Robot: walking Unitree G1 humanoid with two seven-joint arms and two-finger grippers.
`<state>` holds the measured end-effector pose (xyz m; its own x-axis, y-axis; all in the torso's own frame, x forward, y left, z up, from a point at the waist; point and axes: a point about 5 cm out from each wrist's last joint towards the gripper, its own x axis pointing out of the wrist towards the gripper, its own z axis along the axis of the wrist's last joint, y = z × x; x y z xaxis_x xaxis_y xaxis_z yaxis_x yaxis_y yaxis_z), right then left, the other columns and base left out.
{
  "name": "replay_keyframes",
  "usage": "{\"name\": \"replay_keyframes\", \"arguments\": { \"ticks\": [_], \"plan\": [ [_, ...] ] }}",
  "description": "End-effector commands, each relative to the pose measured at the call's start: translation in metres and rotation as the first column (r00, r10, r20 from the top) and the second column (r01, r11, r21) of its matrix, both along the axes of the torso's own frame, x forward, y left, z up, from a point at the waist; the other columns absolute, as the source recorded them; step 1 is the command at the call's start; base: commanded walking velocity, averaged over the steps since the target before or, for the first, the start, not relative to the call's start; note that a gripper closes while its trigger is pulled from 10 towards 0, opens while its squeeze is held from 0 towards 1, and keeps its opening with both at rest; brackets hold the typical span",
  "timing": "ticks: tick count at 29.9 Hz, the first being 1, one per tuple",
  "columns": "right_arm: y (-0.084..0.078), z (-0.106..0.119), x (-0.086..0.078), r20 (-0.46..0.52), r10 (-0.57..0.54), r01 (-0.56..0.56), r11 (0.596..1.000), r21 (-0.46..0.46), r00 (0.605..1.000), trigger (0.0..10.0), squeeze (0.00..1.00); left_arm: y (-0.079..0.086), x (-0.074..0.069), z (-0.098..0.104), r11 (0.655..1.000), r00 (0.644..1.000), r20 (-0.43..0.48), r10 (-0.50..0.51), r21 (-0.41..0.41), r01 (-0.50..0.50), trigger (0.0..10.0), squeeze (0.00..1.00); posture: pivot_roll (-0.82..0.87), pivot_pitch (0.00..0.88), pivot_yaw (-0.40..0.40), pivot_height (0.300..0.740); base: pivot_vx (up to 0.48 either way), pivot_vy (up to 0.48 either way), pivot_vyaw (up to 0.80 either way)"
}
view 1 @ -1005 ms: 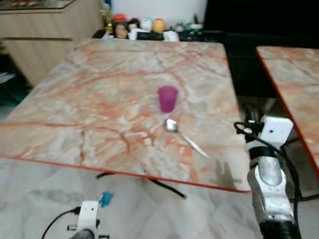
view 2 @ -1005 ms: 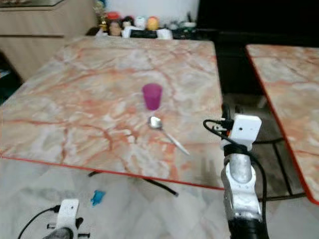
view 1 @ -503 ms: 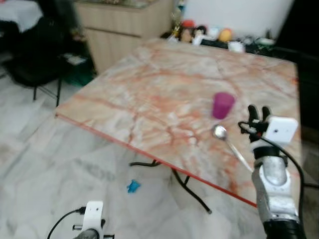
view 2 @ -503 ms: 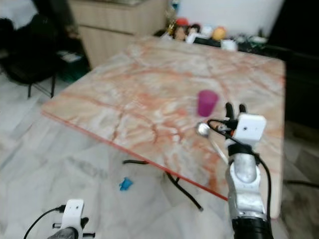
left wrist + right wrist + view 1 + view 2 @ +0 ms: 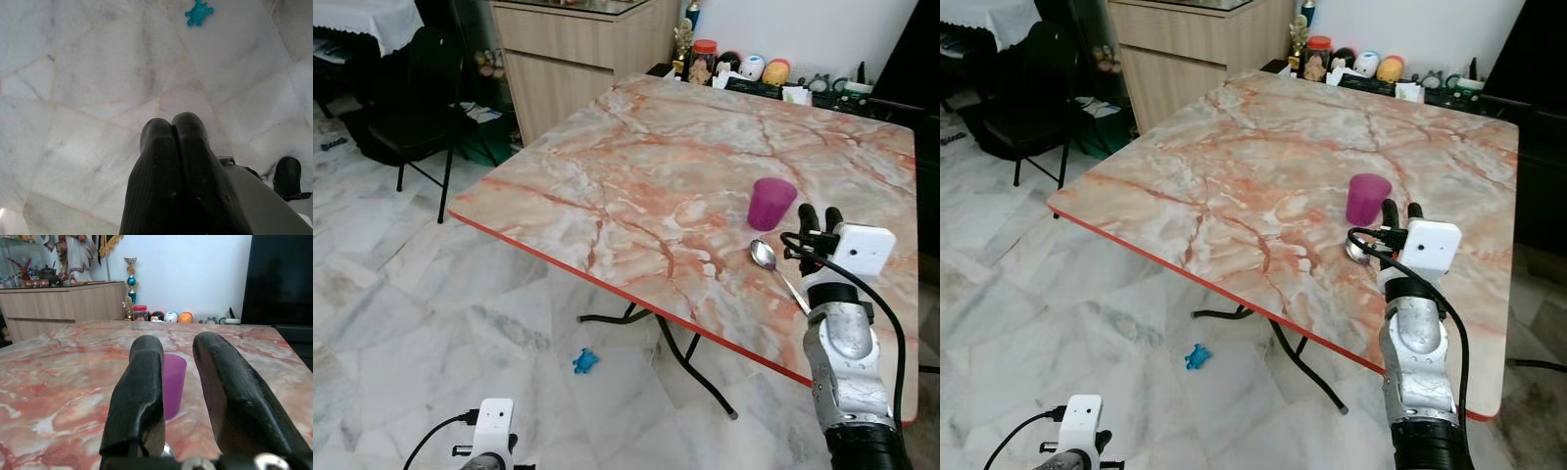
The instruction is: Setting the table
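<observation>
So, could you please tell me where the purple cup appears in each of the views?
Left eye view: purple cup on the marble table, beyond the spoon.
Right eye view: same spot.
Right wrist view: seen between the open fingers.
Left wrist view: floor, no cup.
Shared landmark: the spoon beside the cup.

The bench [image 5: 636, 176] has a smooth, glossy marble-look top veined in orange. The cup [image 5: 771, 203] looks like matt purple plastic; the spoon [image 5: 765, 256] is shiny metal. The floor [image 5: 401, 323] is polished pale marble. Ribbed matt black fingers [image 5: 168, 186] look rubbery.
</observation>
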<state>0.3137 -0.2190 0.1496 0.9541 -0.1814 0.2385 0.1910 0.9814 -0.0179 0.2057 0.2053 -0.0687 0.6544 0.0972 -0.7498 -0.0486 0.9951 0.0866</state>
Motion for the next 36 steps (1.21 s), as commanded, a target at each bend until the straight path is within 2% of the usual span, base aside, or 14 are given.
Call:
{"name": "replay_keyframes", "arguments": {
  "ticks": [1, 9, 15, 27, 31, 36],
  "plan": [
    [0.000, -0.001, 0.002, -0.018, -0.014, 0.014, 1.000, 0.020, 1.000, 10.0, 0.00, 0.004, -0.005, -0.002, 1.000, 1.000, -0.014, 0.005, 0.001, -0.005, 10.0, 0.00, 0.05, 0.055, -0.001, 0.740, 0.277, 0.000, 0.00],
    [-0.003, 0.000, 0.003, -0.012, -0.026, 0.026, 0.999, 0.024, 1.000, 10.0, 0.00, 0.005, -0.004, -0.001, 1.000, 1.000, -0.011, 0.011, 0.002, -0.011, 10.0, 0.00, 0.05, 0.057, -0.003, 0.740, 0.310, 0.000, -0.65],
    [-0.001, 0.000, 0.003, -0.007, -0.022, 0.022, 1.000, 0.014, 1.000, 10.0, 0.00, 0.005, -0.004, -0.002, 1.000, 1.000, -0.015, 0.011, 0.009, -0.011, 10.0, 0.00, 0.05, 0.051, -0.006, 0.740, 0.303, 0.000, 0.00],
    [0.000, 0.000, 0.003, -0.010, -0.011, 0.011, 1.000, 0.006, 1.000, 10.0, 0.00, 0.002, -0.003, -0.001, 1.000, 1.000, -0.009, 0.007, 0.005, -0.007, 10.0, 0.00, 0.05, 0.053, -0.008, 0.740, 0.000, 0.000, 0.00],
    [-0.003, -0.003, -0.001, -0.054, 0.001, -0.003, 0.999, -0.048, 0.999, 10.0, 0.00, 0.002, -0.004, -0.002, 1.000, 1.000, -0.011, 0.008, 0.006, -0.008, 10.0, 0.00, 0.05, 0.054, -0.011, 0.740, 0.000, 0.000, 0.00],
    [-0.022, 0.001, -0.014, -0.101, 0.033, -0.047, 0.989, -0.142, 0.994, 10.0, 0.00, 0.003, -0.004, -0.002, 1.000, 1.000, -0.015, 0.010, 0.005, -0.010, 10.0, 0.00, 0.05, 0.059, -0.008, 0.740, 0.000, 0.000, 0.00]
  ]
}}
